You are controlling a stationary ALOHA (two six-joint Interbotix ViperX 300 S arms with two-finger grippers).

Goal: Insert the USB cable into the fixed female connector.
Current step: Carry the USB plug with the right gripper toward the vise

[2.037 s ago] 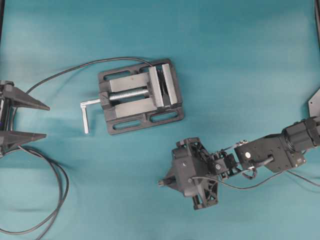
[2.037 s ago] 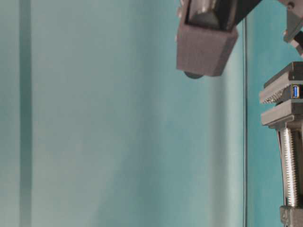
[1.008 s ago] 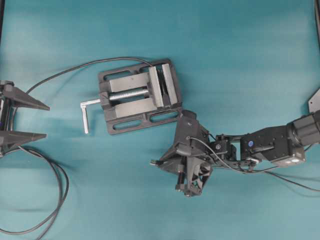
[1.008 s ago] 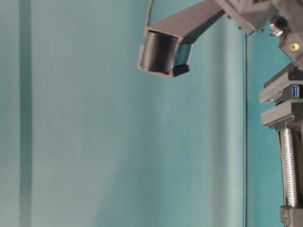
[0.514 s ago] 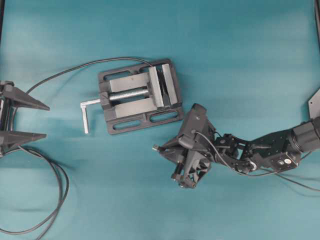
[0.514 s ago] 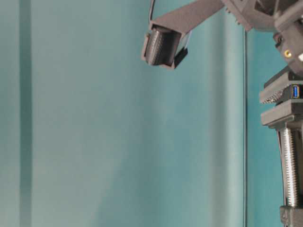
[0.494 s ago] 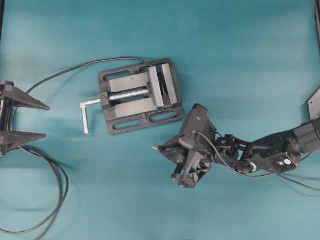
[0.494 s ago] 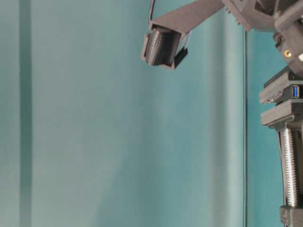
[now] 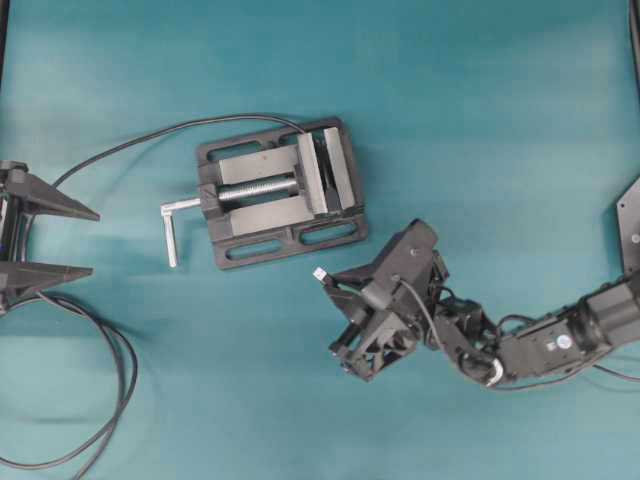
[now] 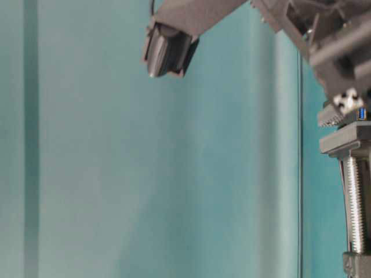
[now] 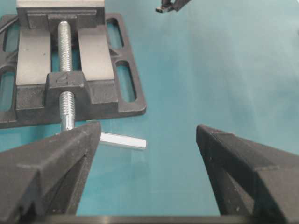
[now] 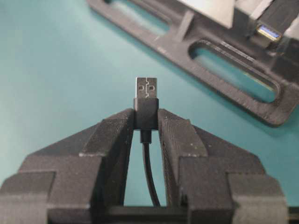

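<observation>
USB cable (image 12: pixel 145 111): plug sitting pinched between the right gripper (image 12: pixel 145 122) fingers, centre frame.
Fixed female connector (image 12: pixel 268 31): sitting upper right in the vise (image 12: pixel 219 60).
Left gripper (image 11: pixel 147 140): gaping wide, holding nothing.

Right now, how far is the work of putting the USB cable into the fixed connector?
Done: the right gripper is shut on the USB cable, with the metal tip sticking out past the fingertips. In hand: the plug is in the air near the vise, short of the fixed female connector. Left: line up and push in. The left gripper stands open, holding nothing.
</observation>
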